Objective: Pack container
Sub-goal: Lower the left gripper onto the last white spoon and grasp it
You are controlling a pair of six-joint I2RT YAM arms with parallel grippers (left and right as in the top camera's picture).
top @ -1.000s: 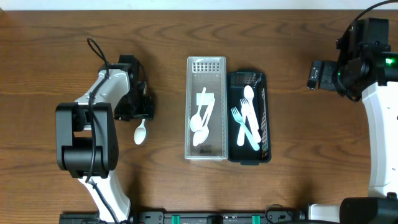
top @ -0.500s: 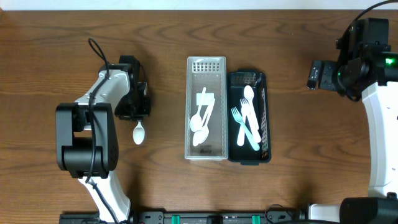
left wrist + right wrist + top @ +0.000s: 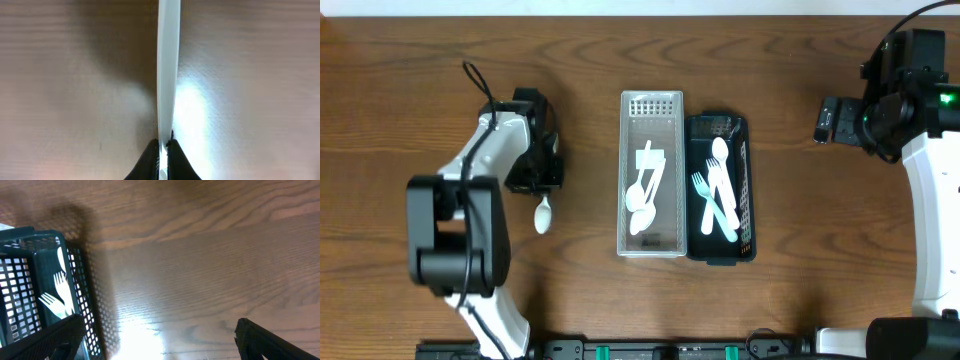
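A white plastic spoon (image 3: 544,214) is held just above the wooden table left of the containers, bowl toward the front edge. My left gripper (image 3: 547,181) is shut on its handle. In the left wrist view the white handle (image 3: 168,65) runs straight up from between the two dark fingertips (image 3: 176,156) of that gripper (image 3: 163,150). The clear container (image 3: 623,170) holds white spoons. The black basket (image 3: 751,200) beside it holds forks and a spoon. My right gripper (image 3: 828,120) hovers open and holds nothing, to the right of the basket.
In the right wrist view the black basket's mesh wall (image 3: 75,275) stands at the left. Bare wood lies between the wide-apart fingers (image 3: 270,342). The right arm's body (image 3: 920,90) fills the far right edge.
My left gripper has closed on the spoon's handle. The spoon has shifted slightly. The right arm has not moved.
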